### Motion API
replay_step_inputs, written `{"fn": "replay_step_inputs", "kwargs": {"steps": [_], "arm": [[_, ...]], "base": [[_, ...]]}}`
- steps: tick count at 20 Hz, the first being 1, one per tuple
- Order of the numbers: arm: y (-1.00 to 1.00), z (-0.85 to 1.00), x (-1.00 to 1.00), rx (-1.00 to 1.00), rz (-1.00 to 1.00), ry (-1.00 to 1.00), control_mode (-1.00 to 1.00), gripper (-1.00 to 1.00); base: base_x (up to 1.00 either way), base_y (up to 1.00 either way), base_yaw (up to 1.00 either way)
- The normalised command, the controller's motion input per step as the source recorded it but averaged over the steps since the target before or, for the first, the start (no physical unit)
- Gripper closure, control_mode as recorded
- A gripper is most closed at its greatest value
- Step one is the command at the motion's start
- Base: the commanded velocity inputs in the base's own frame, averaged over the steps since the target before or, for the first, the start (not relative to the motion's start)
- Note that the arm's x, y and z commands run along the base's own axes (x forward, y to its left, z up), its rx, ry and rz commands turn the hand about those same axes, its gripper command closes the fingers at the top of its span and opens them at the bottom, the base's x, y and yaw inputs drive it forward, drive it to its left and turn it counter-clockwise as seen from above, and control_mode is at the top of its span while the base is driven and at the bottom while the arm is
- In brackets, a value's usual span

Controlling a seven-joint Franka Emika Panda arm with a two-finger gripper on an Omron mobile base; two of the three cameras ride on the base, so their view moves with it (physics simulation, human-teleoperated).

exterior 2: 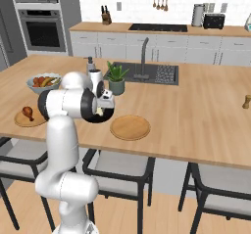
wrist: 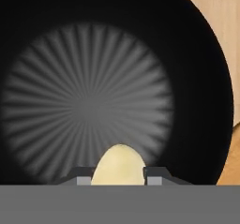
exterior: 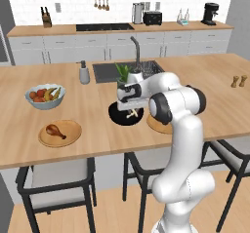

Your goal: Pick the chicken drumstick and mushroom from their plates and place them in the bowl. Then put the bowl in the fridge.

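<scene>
Above the black bowl [wrist: 197,78] on the island counter [exterior: 97,125], the gripper [wrist: 118,177] hangs. Its fingers clasp the pale mushroom [wrist: 118,164].

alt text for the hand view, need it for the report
Seen from directly above, a pale cream mushroom sits clamped between the gripper tips, hanging over the dark inside of the black bowl. A sliver of light wood counter shows past the bowl's rim at the right.

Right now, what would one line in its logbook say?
gripper: shut on mushroom | position: above black bowl | drumstick: on its plate | fridge step: pending
</scene>
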Motion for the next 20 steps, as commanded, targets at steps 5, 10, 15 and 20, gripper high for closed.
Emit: {"fn": "replay_step_inputs", "kwargs": {"steps": [5, 10, 15, 20], "arm": [[0.02, -0.05, 0.05, 0.0, 0.0, 0.0, -1.0, 1.0], [0.0, -0.01, 0.07, 0.0, 0.0, 0.0, -1.0, -1.0], [0.0, 0.0, 0.0, 0.0, 0.0, 0.0, -1.0, -1.0], [0.0, 0.0, 0.0, 0.0, 0.0, 0.0, -1.0, -1.0]], "base": [[0.0, 0.0, 0.0], [0.0, 0.0, 0.0], [0.0, 0.0, 0.0], [0.0, 0.0, 0.0]]}}
